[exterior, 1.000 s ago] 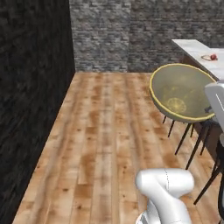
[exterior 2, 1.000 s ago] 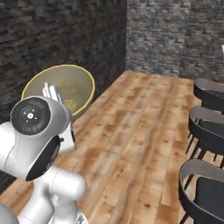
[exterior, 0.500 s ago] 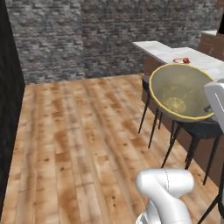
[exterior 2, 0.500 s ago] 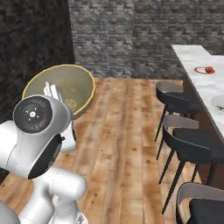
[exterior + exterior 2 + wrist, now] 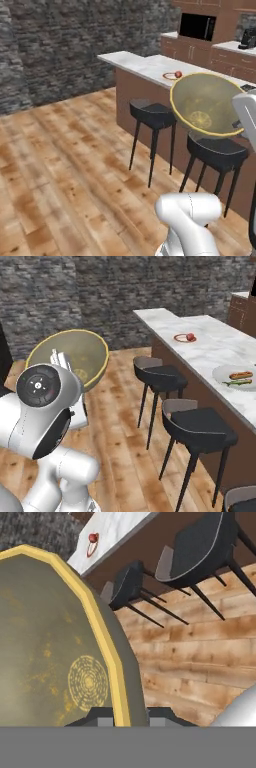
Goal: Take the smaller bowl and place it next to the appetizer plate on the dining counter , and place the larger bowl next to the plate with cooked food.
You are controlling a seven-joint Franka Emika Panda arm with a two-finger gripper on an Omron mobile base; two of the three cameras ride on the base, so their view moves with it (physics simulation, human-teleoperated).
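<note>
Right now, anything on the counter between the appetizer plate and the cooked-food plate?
No. In the right base view, the dining counter is bare marble between the appetizer plate and the plate with cooked food.

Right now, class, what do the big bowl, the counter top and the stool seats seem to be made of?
Big bowl: likely glazed ceramic, matte olive-tan with a yellow rim and a mottled inside.
Counter top: looks like polished marble, white with grey veins.
Stool seats: dark, smooth, perhaps plastic or leather; unclear.

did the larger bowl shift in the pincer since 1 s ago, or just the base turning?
No. The larger bowl sits alike against the arm; only the background has swung.
</note>
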